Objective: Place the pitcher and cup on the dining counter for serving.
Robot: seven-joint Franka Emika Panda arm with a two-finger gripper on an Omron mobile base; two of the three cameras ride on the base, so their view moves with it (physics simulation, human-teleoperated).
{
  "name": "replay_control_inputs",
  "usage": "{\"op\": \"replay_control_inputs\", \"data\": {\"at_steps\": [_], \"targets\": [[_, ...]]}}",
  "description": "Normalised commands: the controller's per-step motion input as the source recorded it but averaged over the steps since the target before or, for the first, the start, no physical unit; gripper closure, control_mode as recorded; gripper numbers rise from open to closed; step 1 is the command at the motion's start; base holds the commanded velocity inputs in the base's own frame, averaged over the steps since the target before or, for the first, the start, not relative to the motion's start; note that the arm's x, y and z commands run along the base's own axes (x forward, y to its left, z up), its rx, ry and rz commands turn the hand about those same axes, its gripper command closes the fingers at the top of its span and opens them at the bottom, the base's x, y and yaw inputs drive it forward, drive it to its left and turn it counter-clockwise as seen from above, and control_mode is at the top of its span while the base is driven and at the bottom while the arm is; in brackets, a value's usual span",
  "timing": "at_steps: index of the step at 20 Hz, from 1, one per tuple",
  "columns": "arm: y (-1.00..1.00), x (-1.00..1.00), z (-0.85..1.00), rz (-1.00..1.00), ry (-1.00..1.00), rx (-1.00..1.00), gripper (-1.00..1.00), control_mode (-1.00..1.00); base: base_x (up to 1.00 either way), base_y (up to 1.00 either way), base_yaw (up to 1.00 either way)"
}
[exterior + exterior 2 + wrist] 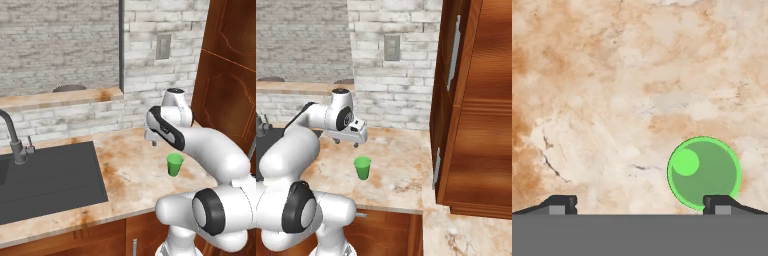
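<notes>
The small green cup (174, 165) stands upright on the stone-look counter (127, 172) to the right of the sink. My gripper (150, 141) hangs open above the counter, behind and to the left of the cup (362, 168), pointing down with nothing between its fingers. In the hand view the cup (704, 172) appears from above, just over the right fingertip (717, 204), while the gripper (639, 205) frames bare counter. The pitcher is out of view. Behind the low brick wall runs the raised beige dining counter (60, 98), with a dark stool top (70, 88) beyond it.
A black sink (50, 182) with a grey faucet (15, 142) takes up the counter's left. Tall wooden cabinets (476, 110) close off the right side. A brick wall with an outlet (163, 46) backs the counter.
</notes>
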Motion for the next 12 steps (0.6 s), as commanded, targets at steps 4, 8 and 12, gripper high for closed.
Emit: {"op": "replay_control_inputs", "data": {"at_steps": [4, 8, 12], "targets": [[-0.16, 0.11, -0.38, 0.06, 0.00, -0.03, -1.00, -1.00, 0.00, 0.00, 0.00], [-0.18, 0.00, -0.41, 0.07, 0.00, -0.07, -1.00, -1.00, 0.00, 0.00, 0.00], [-0.11, 0.00, -0.22, 0.04, 0.00, -0.05, -1.00, -1.00, 0.00, 0.00, 0.00]]}}
